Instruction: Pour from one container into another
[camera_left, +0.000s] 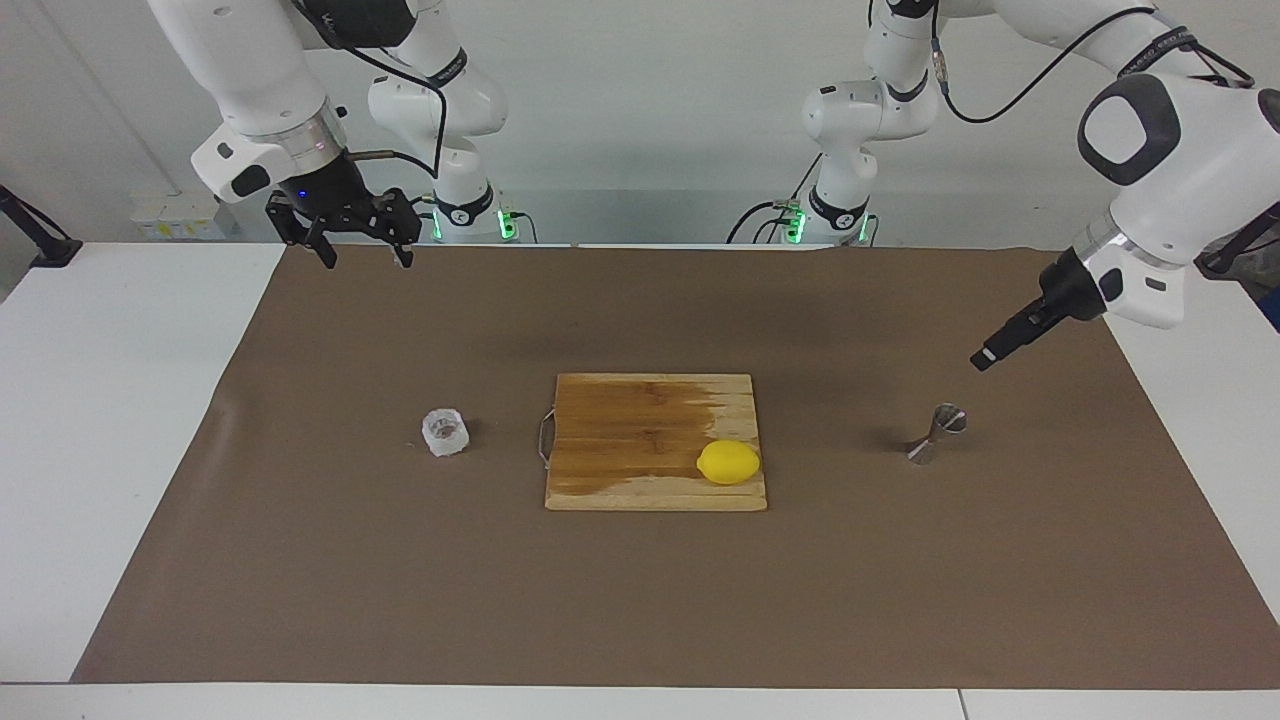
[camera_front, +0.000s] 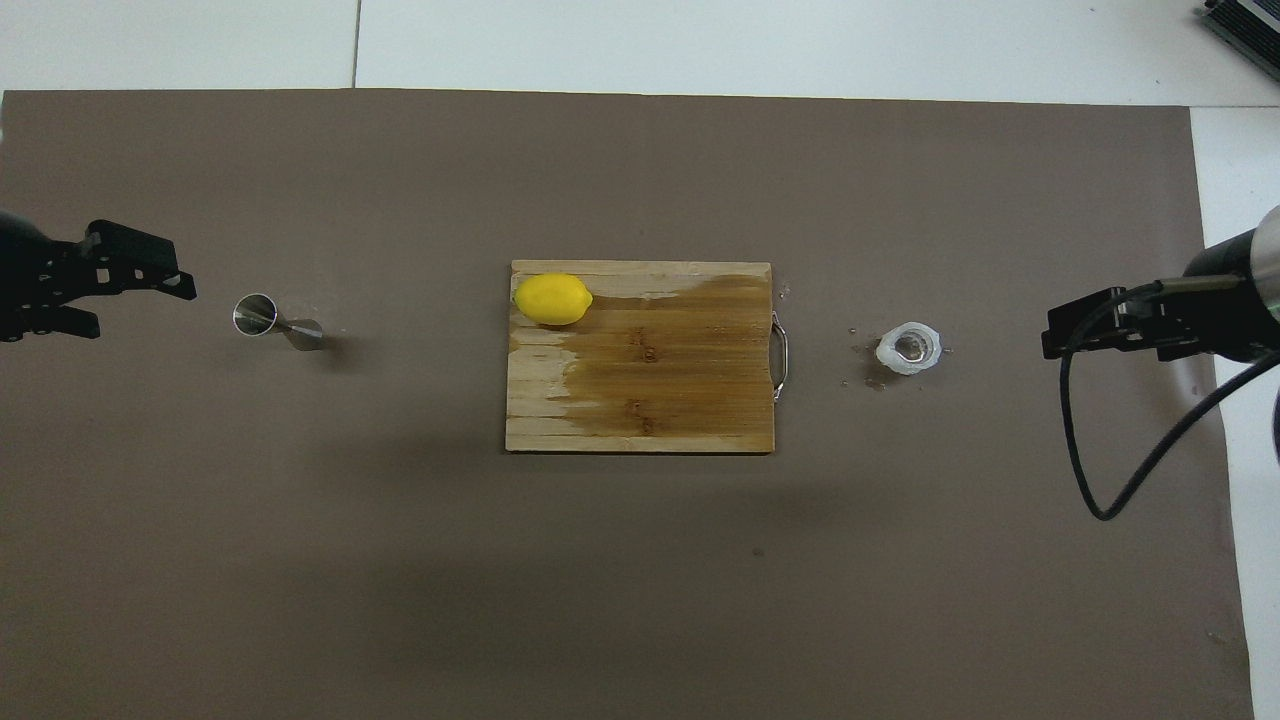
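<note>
Nearest the facing camera lies the cutting board (camera_left: 655, 442), a lemon (camera_left: 728, 462) on its corner. At nine o'clock from the board in that view stands the glass cup (camera_left: 446, 432), well apart; at three o'clock the metal jigger (camera_left: 937, 434), upright on the brown-covered counter (camera_left: 640, 600). Right pincer (camera_left: 362, 255) hangs high, open, over the glass cup. Left pincer (camera_left: 984, 360) hovers above the jigger, open. That cup looks light, stiff, slippery and breakable: I'd pinch it across its faceted sides, gently.
</note>
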